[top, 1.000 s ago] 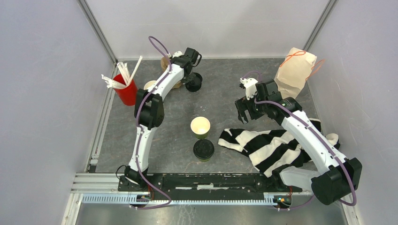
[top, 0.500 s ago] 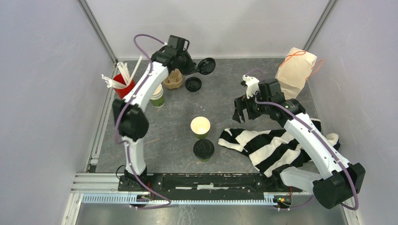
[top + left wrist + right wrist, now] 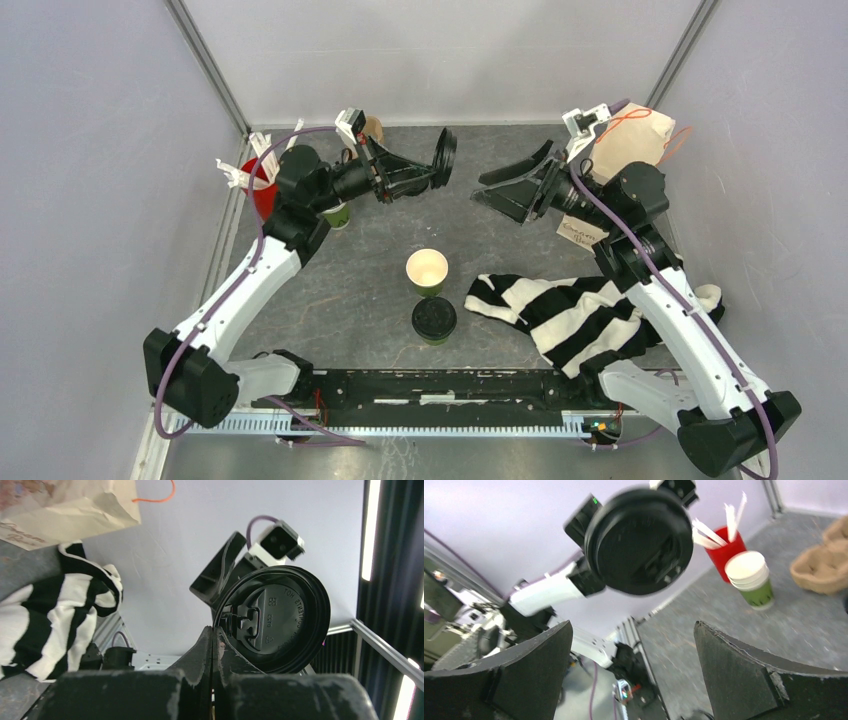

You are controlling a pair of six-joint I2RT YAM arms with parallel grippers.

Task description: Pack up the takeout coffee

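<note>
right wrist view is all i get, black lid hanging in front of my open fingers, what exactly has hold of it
Observer: The left gripper is shut on the rim of the lid, holding it on edge.
Operator: any cup waiting for it
Observer: Yes, an open green cup stands uncovered in the middle of the table, outside your view.
Operator: and the second cup
Observer: The lidded cup stands right beside the open one, toward the bottom of the top view.

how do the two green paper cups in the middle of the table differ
The open green paper cup is uncovered, its cream inside showing; the other green paper cup wears a round black plastic lid. The open cup stands farther back on the grey table, the lidded cup nearer its front edge. Both are green and upright.
</note>
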